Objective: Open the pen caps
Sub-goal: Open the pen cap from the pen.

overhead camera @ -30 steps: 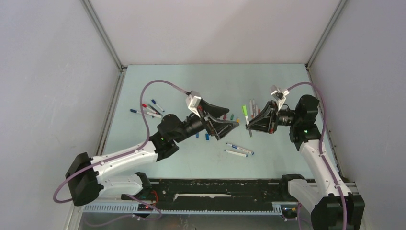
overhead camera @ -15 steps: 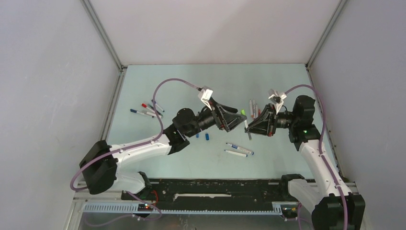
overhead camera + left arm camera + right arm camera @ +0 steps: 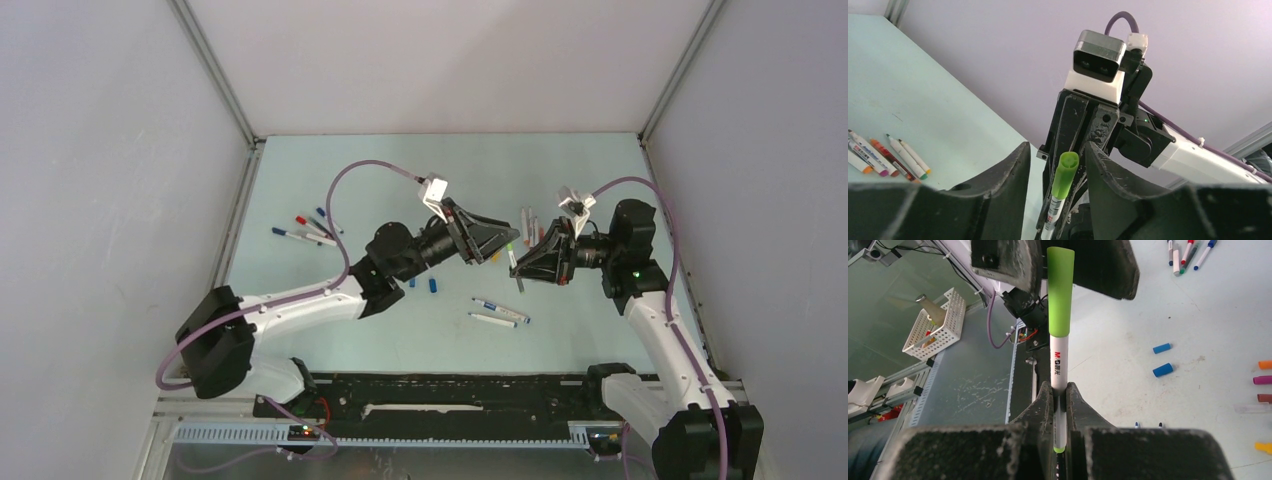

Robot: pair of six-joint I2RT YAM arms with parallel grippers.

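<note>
Two grippers now meet mid-frame: the left gripper (image 3: 503,243) has advanced, its fingers (image 3: 1008,185) narrowing around the lime-green cap (image 3: 1066,174) without touching it yet. The right gripper (image 3: 1059,386) clamps the pen barrel (image 3: 1058,360), ready for the pull.

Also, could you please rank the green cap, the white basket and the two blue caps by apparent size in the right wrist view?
1. Green cap and white basket: about alike, but the cap is far nearer the camera.
2. Blue caps: alike, smallest.
</note>
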